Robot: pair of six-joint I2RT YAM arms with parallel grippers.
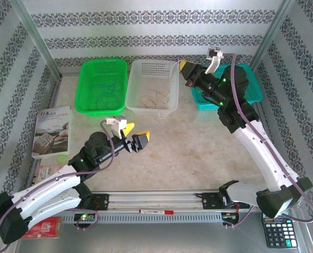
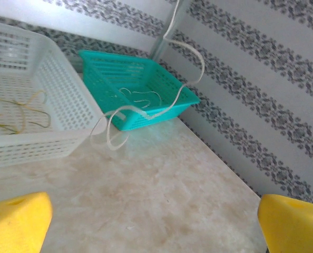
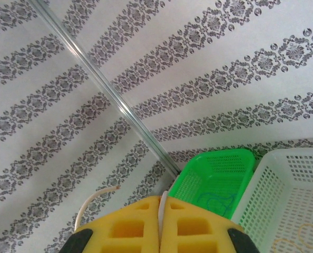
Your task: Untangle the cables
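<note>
My right gripper point(image 1: 184, 70) hovers above the white basket's point(image 1: 151, 62) right rim, shut on a thin white cable point(image 3: 161, 206) pinched between its yellow pads. A short end point(image 3: 93, 203) curls out to the left. In the left wrist view the white cable point(image 2: 203, 67) dangles in loops in front of the baskets. My left gripper point(image 1: 135, 133) stands open over bare table at centre left, its yellow fingertips point(image 2: 17, 224) wide apart with nothing between them. Blue and green cables point(image 3: 215, 198) lie in the green basket point(image 1: 101, 64). Yellowish ones point(image 2: 20, 113) lie in the white basket.
A teal basket point(image 1: 251, 90) with thin strands point(image 2: 146, 96) sits at the back right, under the right arm. A book point(image 1: 52, 130) lies at the left edge. A red packet point(image 1: 43, 227), a pen point(image 1: 156, 211) and a calculator point(image 1: 279, 232) lie along the near edge.
</note>
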